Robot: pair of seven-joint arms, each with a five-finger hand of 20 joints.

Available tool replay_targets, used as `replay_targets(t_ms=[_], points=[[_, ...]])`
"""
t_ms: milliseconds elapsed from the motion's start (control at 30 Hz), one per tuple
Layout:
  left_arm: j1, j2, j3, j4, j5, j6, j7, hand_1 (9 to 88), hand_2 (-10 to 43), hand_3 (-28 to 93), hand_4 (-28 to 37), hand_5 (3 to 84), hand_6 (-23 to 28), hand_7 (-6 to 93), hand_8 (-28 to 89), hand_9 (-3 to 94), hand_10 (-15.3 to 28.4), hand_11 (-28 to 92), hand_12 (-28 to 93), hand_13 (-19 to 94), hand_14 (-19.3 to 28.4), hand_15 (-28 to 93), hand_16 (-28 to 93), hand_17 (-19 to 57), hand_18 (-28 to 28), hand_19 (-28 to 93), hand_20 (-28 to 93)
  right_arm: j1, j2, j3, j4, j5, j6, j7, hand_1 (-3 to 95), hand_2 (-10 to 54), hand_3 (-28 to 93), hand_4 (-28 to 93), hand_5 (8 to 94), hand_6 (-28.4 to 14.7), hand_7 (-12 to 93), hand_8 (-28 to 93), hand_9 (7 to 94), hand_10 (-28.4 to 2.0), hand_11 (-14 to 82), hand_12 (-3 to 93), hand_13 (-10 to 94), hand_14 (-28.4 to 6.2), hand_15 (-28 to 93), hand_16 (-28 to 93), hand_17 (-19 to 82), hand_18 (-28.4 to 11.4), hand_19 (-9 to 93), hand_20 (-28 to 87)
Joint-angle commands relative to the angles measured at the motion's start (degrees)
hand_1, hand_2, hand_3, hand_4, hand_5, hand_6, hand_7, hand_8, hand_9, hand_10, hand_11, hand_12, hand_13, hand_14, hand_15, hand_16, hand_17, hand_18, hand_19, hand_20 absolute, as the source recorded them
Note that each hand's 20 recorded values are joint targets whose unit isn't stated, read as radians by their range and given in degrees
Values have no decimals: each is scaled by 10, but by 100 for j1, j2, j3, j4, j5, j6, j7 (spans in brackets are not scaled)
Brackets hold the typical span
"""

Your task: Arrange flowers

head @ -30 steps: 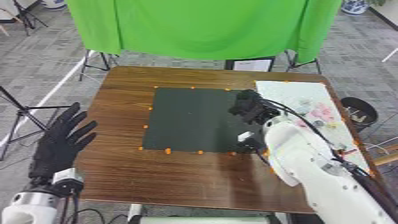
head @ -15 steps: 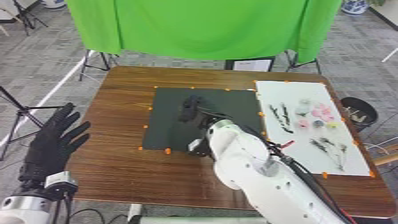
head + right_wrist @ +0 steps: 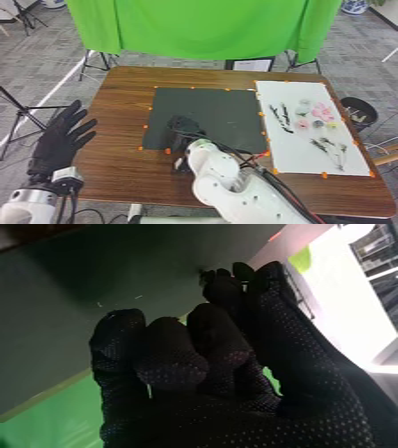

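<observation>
Dark, small-leaved sprig (image 3: pixel 242 271): pinched at fingertips of right hand (image 3: pixel 184 125), fingers curled, over black square mat (image 3: pixel 226 112). Pink flowers (image 3: pixel 322 111) and thin branching stems (image 3: pixel 333 150) lie on white rectangular sheet (image 3: pixel 280 92), right side of brown wooden tabletop (image 3: pixel 115 175). Left hand (image 3: pixel 55 145) spread, at the left edge.

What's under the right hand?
The dark mat shows beyond and beside the right hand. The patch directly beneath is hidden by the hand itself, so whether a flower lies there can't be told.
</observation>
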Motion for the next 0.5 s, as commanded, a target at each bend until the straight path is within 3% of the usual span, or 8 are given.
replay_targets(t_ms=[33, 200, 500], points=[[-117, 37, 80, 67, -11, -95, -130, 254, -54, 687, -243, 232, 25, 182, -95, 182, 100, 150, 195, 176, 149, 267, 23, -121, 231, 374, 98, -111, -145, -47, -28, -314, 43, 149, 272, 136, 907, -93, 502, -15, 765, 272, 768, -63, 635, 745, 766, -57, 842, 337, 373, -192, 891, 425], [-258, 76, 176, 135, -1, -148, -205, 255, -54, 687, -243, 232, 25, 182, -96, 182, 100, 151, 196, 175, 148, 267, 23, -122, 230, 374, 98, -208, -210, -34, 76, -428, -46, 184, 275, 113, 907, -85, 509, -8, 765, 243, 772, -66, 633, 732, 768, -60, 840, 338, 375, -194, 892, 423], [-337, 87, 252, 178, -4, -193, -272, 255, -52, 687, -243, 231, 25, 183, -96, 181, 100, 151, 196, 175, 149, 269, 23, -122, 230, 373, 99, -367, -292, 83, 113, -235, -199, 147, 291, 67, 878, -122, 524, -6, 732, 198, 765, -82, 635, 674, 763, -74, 823, 343, 366, -202, 882, 424]])
